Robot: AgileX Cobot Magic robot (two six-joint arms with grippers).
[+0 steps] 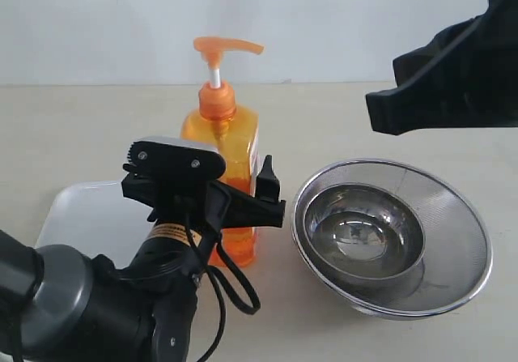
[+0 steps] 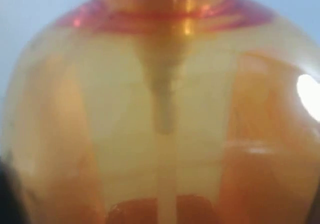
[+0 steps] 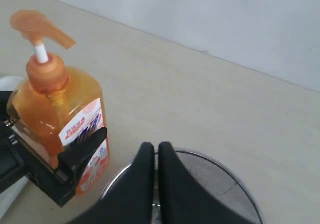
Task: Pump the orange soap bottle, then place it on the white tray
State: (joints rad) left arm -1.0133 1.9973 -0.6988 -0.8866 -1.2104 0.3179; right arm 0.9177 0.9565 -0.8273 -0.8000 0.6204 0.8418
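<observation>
Orange soap bottle [image 1: 220,155] is stood upright on the table [image 1: 97,119], mid-scene, just right of the white tray [image 1: 77,208] & just left of the steel mesh bowl [image 1: 465,216]; it is not on the tray yet. L gripper [image 1: 231,200] is set astride the bottle's lower body, jaws spread very wide w/ the bottle between them. Whether the plastic is actually squeezed or only bracketed cannot be told, the left wrist view being filled w/ blurred orange. R gripper [image 3: 154,151] is held high at right, over the bowl, well apart from the pump head [image 1: 227,48], fingers closed together, nothing carried. The stem is seen extended, so the pump stroke is judged not yet made. Risks: if the head is pressed off-centre by the narrow closed tips, they could be slid off the spout & the bottle tipped toward the bowl. If the body isn't firmly clamped, it could be rocked or shoved along the table by the push. Soap would be squirted rightward, toward the bowl. The smooth plastic could be dropped during the lift. The tray is partly hidden under the L arm, so the base could be landed on its rim & toppled.
</observation>
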